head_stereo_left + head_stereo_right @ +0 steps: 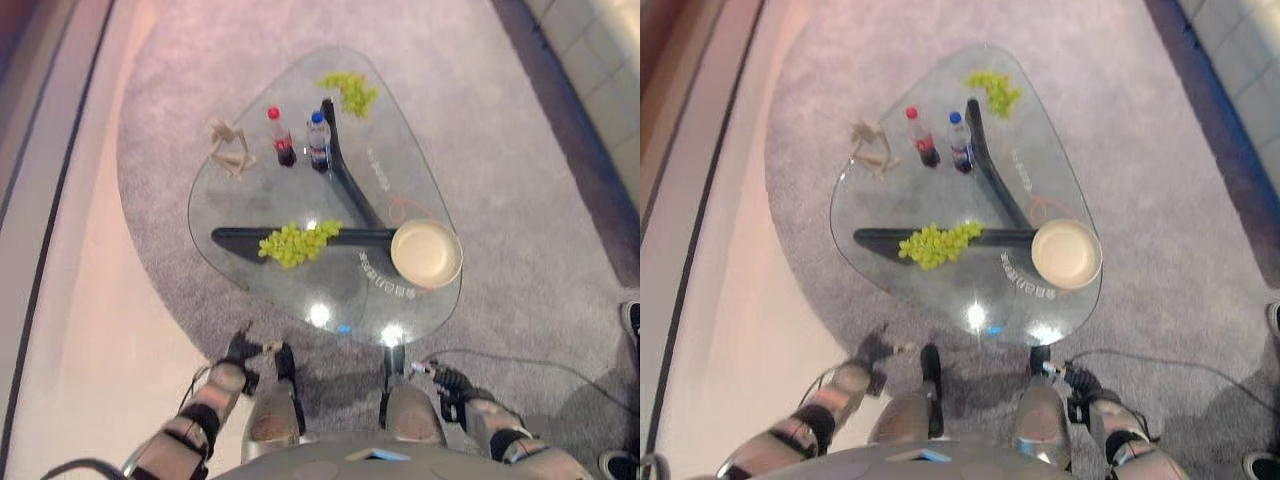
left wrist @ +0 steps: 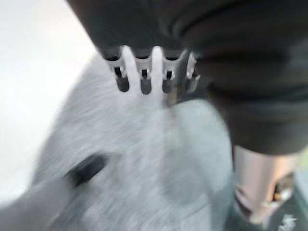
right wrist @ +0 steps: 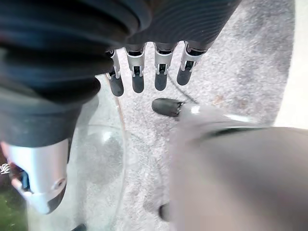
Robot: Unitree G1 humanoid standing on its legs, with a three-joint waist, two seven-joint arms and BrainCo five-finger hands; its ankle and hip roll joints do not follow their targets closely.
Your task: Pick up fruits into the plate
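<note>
A glass bench (image 1: 250, 190) with rounded corners stands on a grey carpet (image 1: 500, 150), and dark legs show through the glass. A bunch of green grapes (image 1: 297, 242) lies on the near part of the bench, a little to the left of the middle. A round cream plate (image 1: 426, 254) sits to the right of it, near the bench's right edge, and the plate has nothing in it. The grapes and the plate are apart, not touching. A second bunch of green grapes (image 1: 350, 92) lies at the far end of the bench. Two small bottles stand side by side between the two bunches: a bottle with a red cap (image 1: 280, 137) and a bottle with a blue cap (image 1: 318, 141). A small wooden figure (image 1: 230, 148) sits to the left of the bottles. The left robot hand (image 1: 242, 352) hangs low at the near side, off the bench, over the carpet. Its fingers (image 2: 143, 77) are straight and hold nothing. The right robot hand (image 1: 447, 382) is also low, by the near right edge of the bench. Its fingers (image 3: 137, 72) point straight too, and they are empty.
</note>
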